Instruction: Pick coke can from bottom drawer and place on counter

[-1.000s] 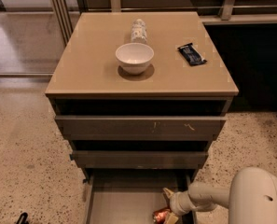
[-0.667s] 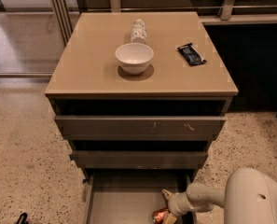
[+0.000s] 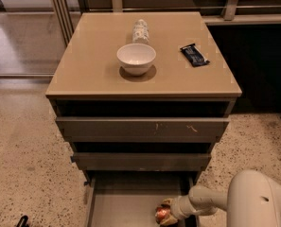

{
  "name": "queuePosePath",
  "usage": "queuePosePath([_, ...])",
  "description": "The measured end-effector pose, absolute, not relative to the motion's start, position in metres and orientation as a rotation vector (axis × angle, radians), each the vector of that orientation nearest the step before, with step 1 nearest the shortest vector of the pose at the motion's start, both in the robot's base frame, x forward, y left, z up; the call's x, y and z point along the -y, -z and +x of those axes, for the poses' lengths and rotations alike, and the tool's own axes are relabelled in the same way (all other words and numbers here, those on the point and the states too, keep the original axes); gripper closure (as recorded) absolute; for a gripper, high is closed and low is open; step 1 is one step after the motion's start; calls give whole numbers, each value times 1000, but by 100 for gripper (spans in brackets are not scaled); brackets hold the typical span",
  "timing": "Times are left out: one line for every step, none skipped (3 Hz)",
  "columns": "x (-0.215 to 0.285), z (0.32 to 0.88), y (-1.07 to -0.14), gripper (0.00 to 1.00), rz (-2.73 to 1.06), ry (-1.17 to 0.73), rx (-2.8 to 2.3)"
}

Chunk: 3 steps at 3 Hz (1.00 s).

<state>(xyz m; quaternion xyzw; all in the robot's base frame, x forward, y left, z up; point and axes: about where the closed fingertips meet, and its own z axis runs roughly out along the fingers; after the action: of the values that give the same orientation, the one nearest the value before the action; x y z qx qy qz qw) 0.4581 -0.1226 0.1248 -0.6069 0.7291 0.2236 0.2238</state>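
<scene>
The coke can [image 3: 160,215], small, shiny and red, lies at the right front of the open bottom drawer [image 3: 126,207]. My gripper [image 3: 165,212] reaches in from the right at the end of the pale arm [image 3: 253,200]. Its fingers sit on either side of the can and are closing on it, low inside the drawer. The counter [image 3: 178,74], the tan top of the cabinet, is well above and behind the gripper.
On the counter stand a white bowl [image 3: 136,58], a pale patterned can [image 3: 140,30] behind it and a dark snack packet [image 3: 194,55] at the right. The two upper drawers [image 3: 142,126] jut out slightly above the bottom one. Speckled floor surrounds the cabinet.
The arm's bulky body has shifted slightly left. The gripper and the can stay in about the same spot in the drawer.
</scene>
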Motion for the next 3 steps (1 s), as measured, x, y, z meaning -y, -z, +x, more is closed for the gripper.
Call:
queuePosePath([123,458,-125,62,-1675,-617,-2012])
queuePosePath([123,458,-125,86,-1675,-617,-2012])
queuePosePath([123,458,-125,100,-1675,-617,-2012])
